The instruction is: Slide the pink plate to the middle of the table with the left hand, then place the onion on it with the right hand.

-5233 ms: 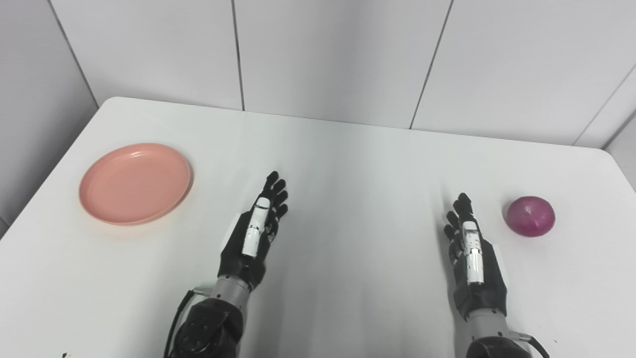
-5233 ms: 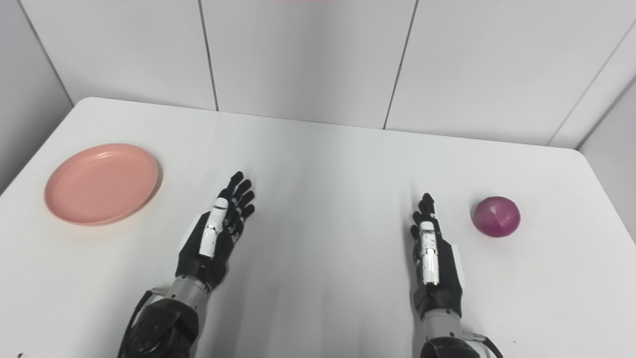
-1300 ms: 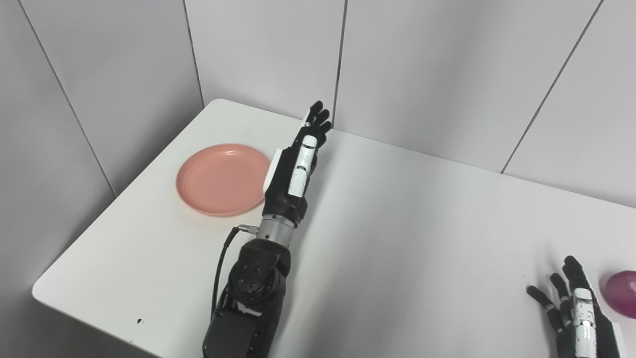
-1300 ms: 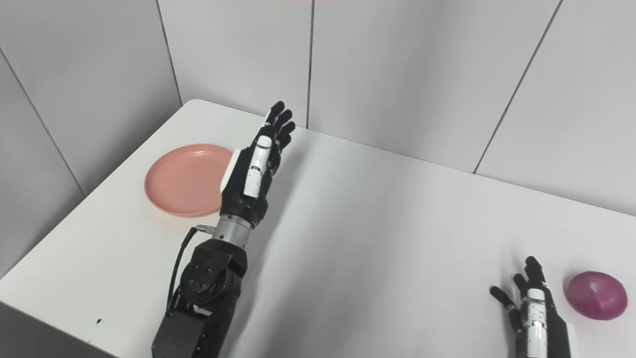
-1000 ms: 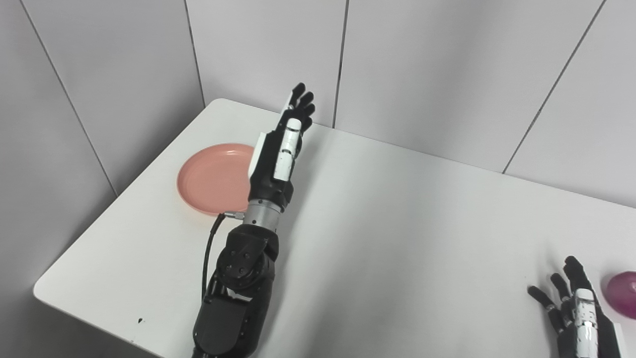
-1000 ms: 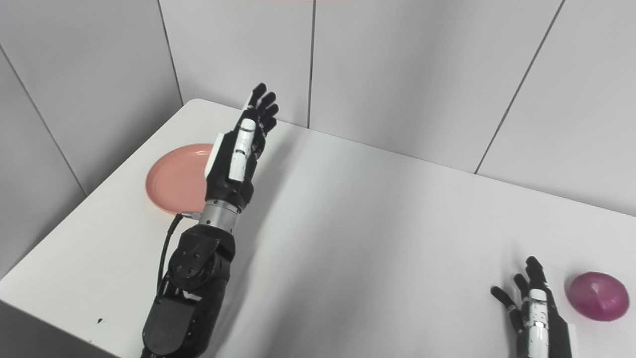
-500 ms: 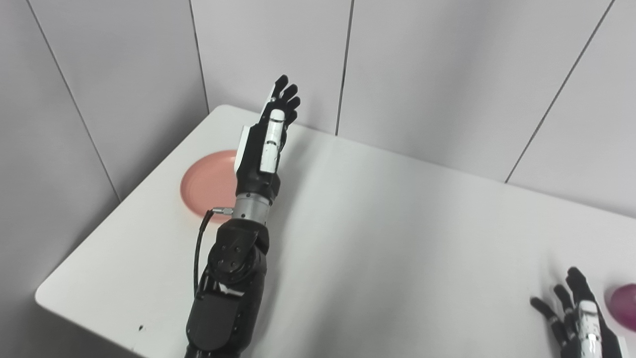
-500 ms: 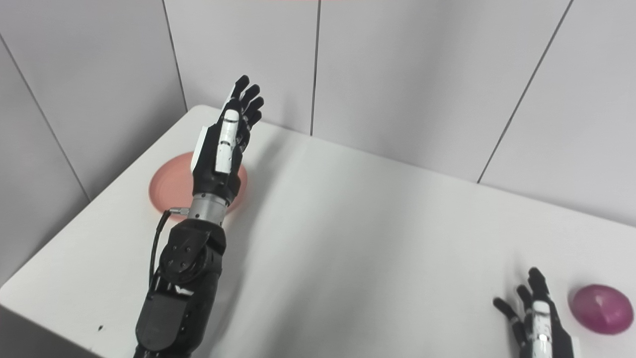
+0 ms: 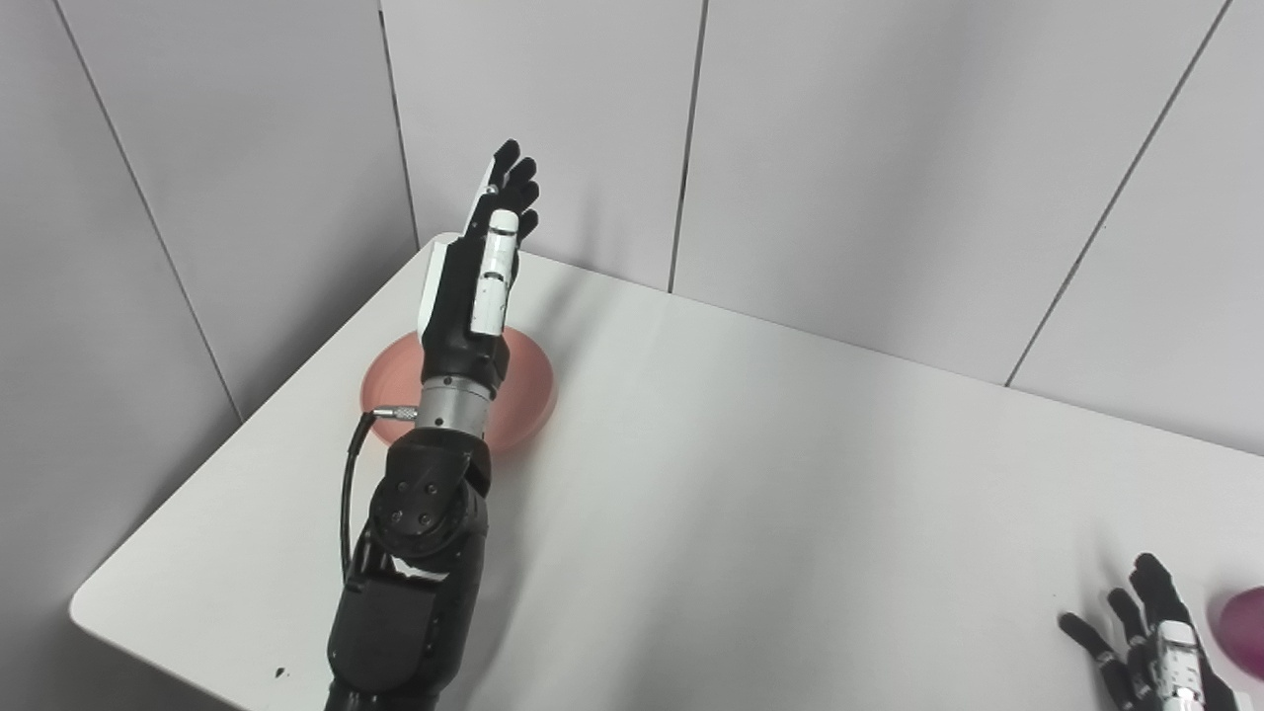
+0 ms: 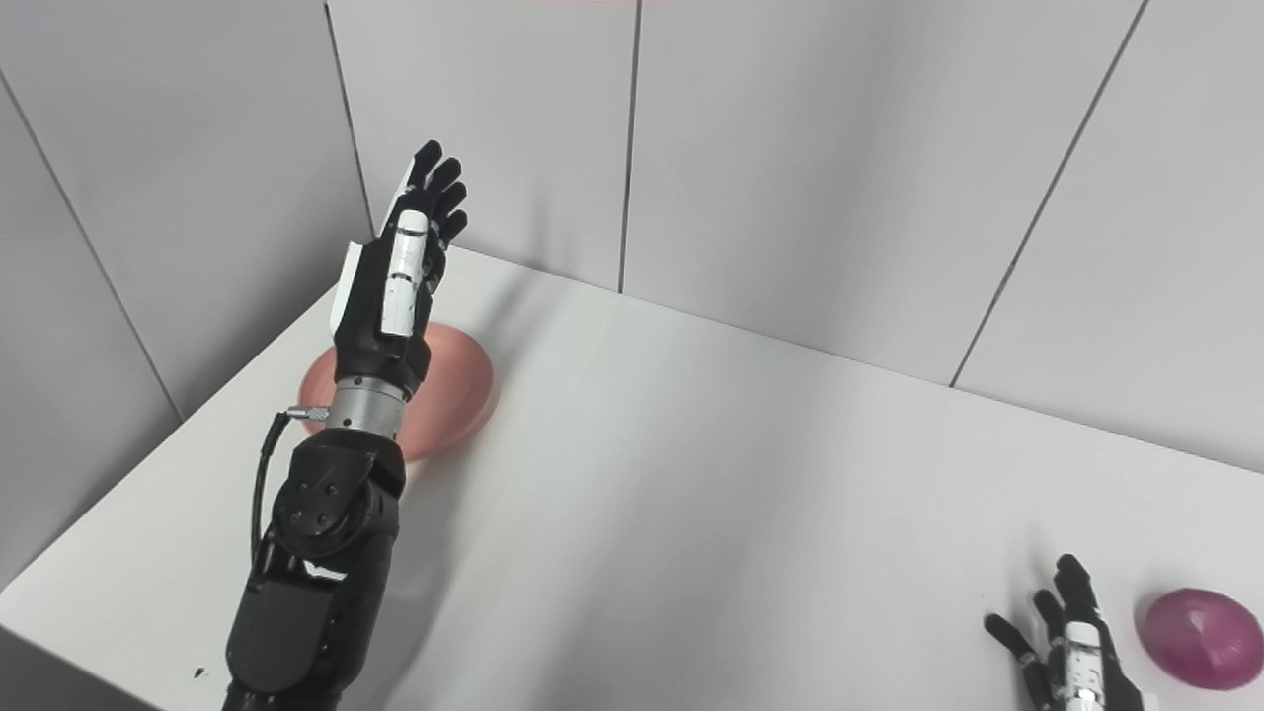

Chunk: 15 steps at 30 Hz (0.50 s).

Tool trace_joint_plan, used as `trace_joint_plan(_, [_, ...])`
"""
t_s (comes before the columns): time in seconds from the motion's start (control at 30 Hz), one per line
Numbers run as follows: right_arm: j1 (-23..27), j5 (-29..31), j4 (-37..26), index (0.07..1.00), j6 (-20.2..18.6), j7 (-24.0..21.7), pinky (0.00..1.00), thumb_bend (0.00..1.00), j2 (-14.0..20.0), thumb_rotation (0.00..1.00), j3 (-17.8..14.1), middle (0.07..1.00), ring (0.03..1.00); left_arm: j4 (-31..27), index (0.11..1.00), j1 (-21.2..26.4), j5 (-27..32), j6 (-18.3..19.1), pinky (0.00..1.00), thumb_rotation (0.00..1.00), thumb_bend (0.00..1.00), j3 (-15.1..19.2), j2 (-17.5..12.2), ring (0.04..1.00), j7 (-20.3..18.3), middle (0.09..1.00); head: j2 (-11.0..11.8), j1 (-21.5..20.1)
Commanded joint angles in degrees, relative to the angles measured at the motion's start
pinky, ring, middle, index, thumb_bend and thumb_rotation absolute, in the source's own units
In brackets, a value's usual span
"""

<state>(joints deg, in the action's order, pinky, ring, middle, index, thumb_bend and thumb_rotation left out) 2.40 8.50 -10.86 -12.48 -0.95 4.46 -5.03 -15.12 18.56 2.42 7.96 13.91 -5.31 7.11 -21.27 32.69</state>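
Partly behind left robot hand (image 9: 474,296), pink plate (image 9: 528,395)

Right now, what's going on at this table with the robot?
The robot's left hand is raised above the pink plate, fingers apart and holding nothing; the plate lies near the table's far left corner, not yet at the middle. The right hand is open near the table's near right edge, just beside the onion, not touching it. So neither step of the job is done: the plate has not been slid and the onion is not on it.
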Motion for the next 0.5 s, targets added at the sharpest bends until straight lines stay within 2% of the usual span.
trace_joint_plan(0.0, [0.44, 0.40, 0.04, 0.944, 1.02, -0.70, 1.00, 0.45, 0.29, 0.90, -0.11, 0.979, 0.979, -2.10, 0.926, 2.65, -0.01, -0.21, 0.96, 1.00, 0.43, 0.50, -1.29, 0.952, 0.68, 0.952, 0.04, 0.19])
trace_joint_plan(0.2, [0.64, 0.66, 1.00, 0.948, 1.74, -1.11, 1.00, 0.47, 0.48, 0.89, -0.41, 0.982, 0.986, -2.80, 0.919, 3.16, -0.03, 1.21, 0.94, 1.00, 0.43, 2.23, -1.67, 0.942, 1.61, 0.940, 0.22, 0.29])
trace_joint_plan(0.47, [0.61, 0.67, 0.68, 0.950, 0.97, -1.13, 1.00, 0.46, 0.56, 0.89, -0.39, 0.985, 0.983, -1.04, 0.913, 3.19, 1.03, 0.42, 0.91, 1.00, 0.39, 4.45, -2.16, 0.926, 2.12, 0.929, 0.32, 0.43])
